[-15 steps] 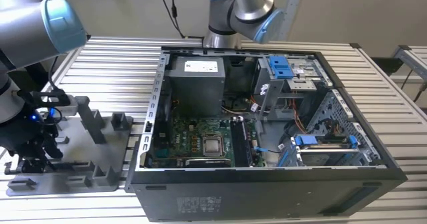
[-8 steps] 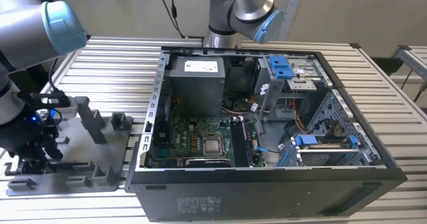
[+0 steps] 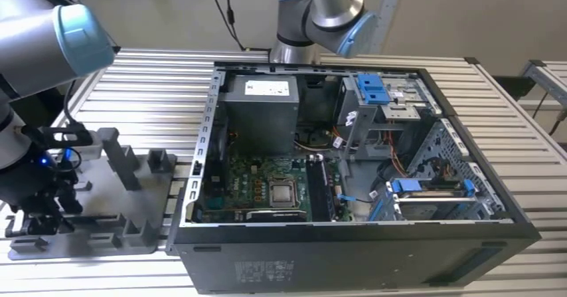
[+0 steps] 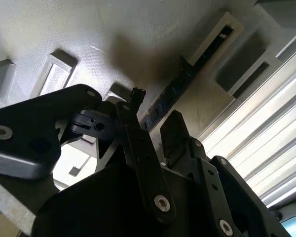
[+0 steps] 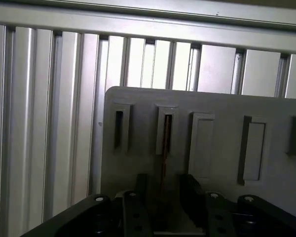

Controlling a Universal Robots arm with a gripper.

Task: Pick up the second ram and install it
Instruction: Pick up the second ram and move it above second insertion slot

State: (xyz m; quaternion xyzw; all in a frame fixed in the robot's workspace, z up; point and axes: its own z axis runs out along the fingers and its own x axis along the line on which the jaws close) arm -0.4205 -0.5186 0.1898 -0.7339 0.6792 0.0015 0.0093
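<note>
Dark circuit board seen edge-on, the second ram (image 5: 164,148) stands on its long edge in a narrow slot of the grey plastic tray (image 5: 138,101), its long axis running along the slot and straight away from the arm. In the second wrist view the stick (image 4: 207,53) shows as a black strip lying slantwise in the same raised slot of the tray (image 4: 64,29), its near end reaching in between the fingers. The gripper (image 5: 165,195) is spread apart, one black finger on each side of the stick's near end, with a gap visible on both sides; in the second wrist view the gripper (image 4: 153,121) straddles the strip in the same way. At the exterior view's lower left, the gripper (image 3: 37,220) hangs low over the tray (image 3: 151,210), which lies on the slatted aluminium table (image 3: 159,91). Just beside the tray, towards the exterior view's right, the opened computer case (image 3: 354,250) lies on its side with its motherboard (image 3: 257,184) facing up.
</note>
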